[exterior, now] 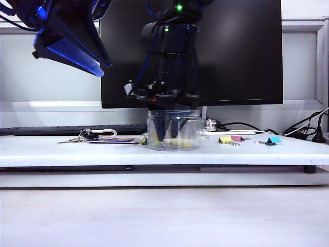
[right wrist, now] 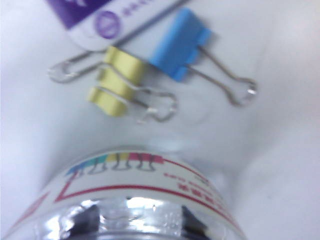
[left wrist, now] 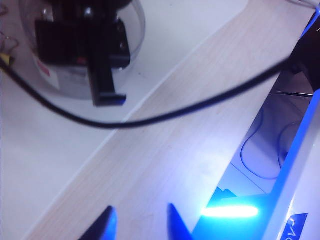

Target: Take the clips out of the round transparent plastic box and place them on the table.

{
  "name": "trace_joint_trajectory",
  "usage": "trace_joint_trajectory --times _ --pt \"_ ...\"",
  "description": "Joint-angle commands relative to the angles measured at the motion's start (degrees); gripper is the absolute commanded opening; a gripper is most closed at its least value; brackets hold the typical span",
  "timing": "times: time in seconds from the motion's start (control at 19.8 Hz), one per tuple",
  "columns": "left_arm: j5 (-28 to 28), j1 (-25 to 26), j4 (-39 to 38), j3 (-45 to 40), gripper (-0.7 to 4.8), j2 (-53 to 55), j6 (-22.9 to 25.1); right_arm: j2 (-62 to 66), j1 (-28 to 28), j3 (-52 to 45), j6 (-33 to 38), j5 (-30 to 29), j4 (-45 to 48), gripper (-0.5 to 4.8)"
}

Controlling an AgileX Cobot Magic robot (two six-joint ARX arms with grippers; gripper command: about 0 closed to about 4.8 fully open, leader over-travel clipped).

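- White table (exterior: 77,149), flat matte board with a thin front edge; black glossy monitor (exterior: 247,51) fills the wall behind.
- Right gripper (exterior: 165,131) is plunged straight down into the round transparent plastic box (exterior: 190,123), which stands mid-table. The fingers show dark through the wall, part open, but I cannot tell whether anything is pinched.
- Left gripper (left wrist: 140,222) hangs high over the table's left side, well apart from the box. Blue pointed fingers are parted with nothing between them.
- Box: short clear cylinder, ridged rim, printed label, smooth hard plastic. A pale yellow shape sits low in it, likely a clip left inside.
- Purple card (right wrist: 95,20) and keys (exterior: 85,136) lie left of the box.
- A yellow clip and a blue clip (right wrist: 177,45) lie by the card, seemingly outside the box. They have folded sheet bodies and thin silver wire loops.
- Another yellow clip (exterior: 225,139) and the pink clip (exterior: 237,138) sit touching on the table right of the box; a teal clip (exterior: 273,139) lies further right.
- Risks:
  - The light box may lift or tip with the fingers if they rub its wall on the way out, since nothing braces it.
  - A small slick clip may slip or pivot on its wire handles if pinched off-centre.
  - The clear wall hides depth, so a blind grab may miss.
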Motion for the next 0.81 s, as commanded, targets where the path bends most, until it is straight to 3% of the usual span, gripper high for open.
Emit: trace_joint_trajectory --times 0.05,0.81 --pt "0.39 -0.02 0.7 -0.02 1.42 -0.24 0.22 -0.33 0.61 -0.2 0.68 -3.65 0.33 2.17" --pt "0.42 -0.02 -0.24 -0.02 1.42 -0.24 0.2 0.52 0.81 -0.26 10.88 -5.68 11.06 2.22"
